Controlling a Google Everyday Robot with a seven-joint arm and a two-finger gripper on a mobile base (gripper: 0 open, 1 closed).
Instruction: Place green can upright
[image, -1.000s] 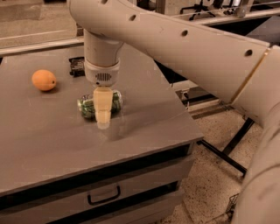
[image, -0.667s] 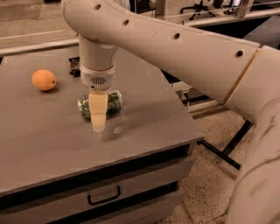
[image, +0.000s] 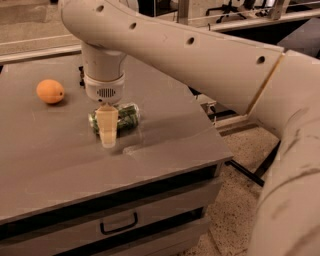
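We see the green can (image: 126, 117) lying on its side on the grey table (image: 170, 140), left of centre in the frame, with its long axis running roughly left to right. The gripper (image: 109, 131) hangs straight down from the arm's wrist, right at the can's left part, its tip close to the tabletop. We cannot tell how wide the gripper stands, but it does not yet have hold of the can.

We judge the can to be light and stiff, but thin-walled, so a hard squeeze could dent it. Its smooth, rounded side is likely to be slippery and free to roll across the table. We would take it across the middle of its body with modest pressure, then tip it onto its flat base.

An orange (image: 50, 91) sits well apart at the upper left.
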